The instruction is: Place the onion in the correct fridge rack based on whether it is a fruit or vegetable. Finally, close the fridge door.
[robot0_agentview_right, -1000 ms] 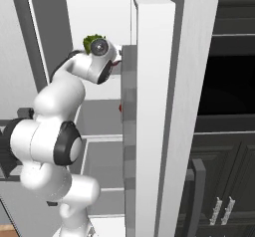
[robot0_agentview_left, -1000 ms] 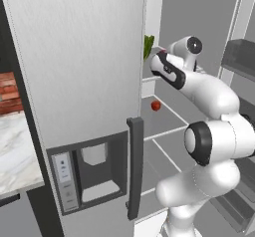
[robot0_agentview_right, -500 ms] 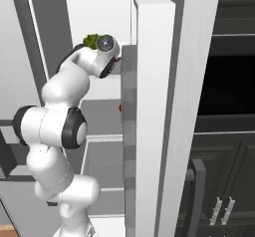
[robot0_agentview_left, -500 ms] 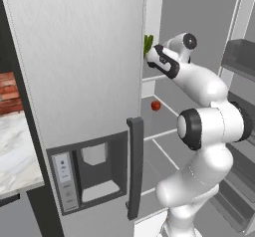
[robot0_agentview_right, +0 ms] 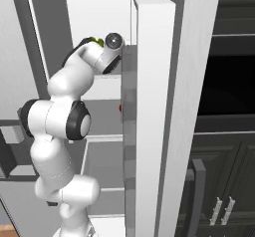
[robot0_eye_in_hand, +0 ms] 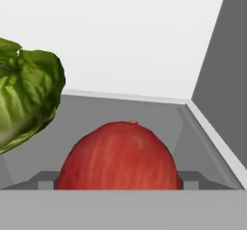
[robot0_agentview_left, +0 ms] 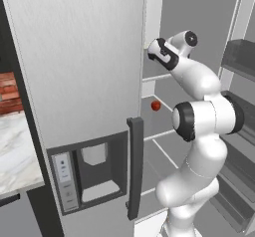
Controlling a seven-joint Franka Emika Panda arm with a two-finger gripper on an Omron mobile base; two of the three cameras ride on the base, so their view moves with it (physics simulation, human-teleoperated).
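**Onion at the top shelf, door not yet shut**

Onion (robot0_eye_in_hand: 118,156) sits between the gripper's (robot0_agentview_left: 155,52) jaws, which pinch it above the fridge rack (robot0_eye_in_hand: 193,132), beside a leafy green (robot0_eye_in_hand: 26,96). Release and closing the fridge door (robot0_agentview_right: 164,131) remain. The hand view shows the grasp; the left base view shows a small orange-red ball (robot0_agentview_left: 156,105) 1 shelf lower.

Setting: a rendered domestic kitchen. Evidence follows. A tall silver-grey two-door refrigerator stands open, its left door (robot0_agentview_left: 84,81) fitted with a water and ice dispenser (robot0_agentview_left: 92,174) and a dark vertical handle (robot0_agentview_left: 134,169). Pale grey shelves (robot0_agentview_left: 162,131) span the interior. A marble-patterned counter (robot0_agentview_left: 15,151) with red brick backsplash (robot0_agentview_left: 10,91) adjoins on the left. Dark cabinets (robot0_agentview_right: 224,181) with metal pulls (robot0_agentview_right: 222,209) stand to the right. A leafy green vegetable (robot0_eye_in_hand: 24,93) lies on a shelf.
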